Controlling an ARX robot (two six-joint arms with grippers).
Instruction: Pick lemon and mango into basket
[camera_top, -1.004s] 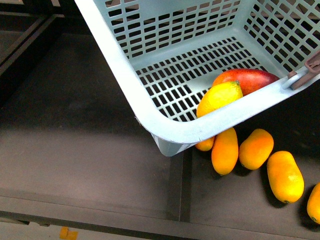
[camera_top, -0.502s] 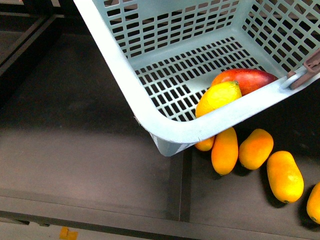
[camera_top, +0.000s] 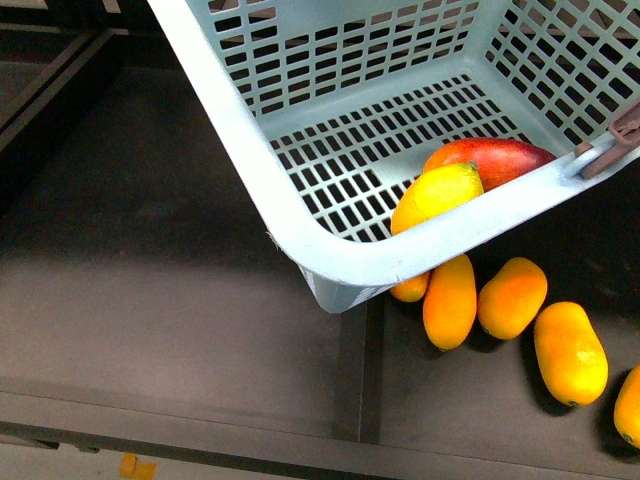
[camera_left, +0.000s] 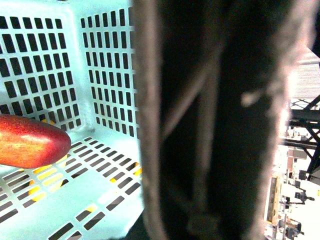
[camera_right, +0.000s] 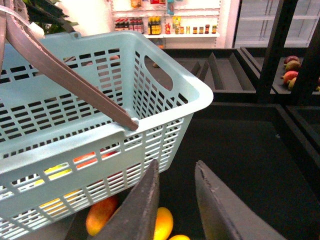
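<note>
The pale teal slotted plastic basket (camera_top: 330, 160) fills the upper part of the front view, held tilted with its rounded near corner lowest, above a dark shelf (camera_top: 150, 300). To the left of that corner the shelf lies bare and wide, bounded by a raised front lip and a narrow divider groove just below the corner.

Inside the basket, the bright yellow oval lemon (camera_top: 437, 195) rests against the near wall, touching the red-orange blushed mango (camera_top: 492, 160) that lies just behind it. A brown hoop handle (camera_top: 612, 140) meets the basket's rim to the right of the mango. Below the rim, on the shelf, plain yellow-orange mangoes (camera_top: 510, 298) lie side by side in a row, the leftmost partly hidden under the basket's corner.

The left wrist view shows the mango's red end (camera_left: 30, 141) on the basket's lattice floor near an inner corner; a blurred dark shape covers most of that view, so whether the left gripper is spread or pressed together cannot be told.

In the right wrist view, the right gripper (camera_right: 175, 205) hangs outside the basket's wall beneath the handle joint, its two dark fingers (camera_right: 141, 207) spread with nothing between them, open shelf beyond.
</note>
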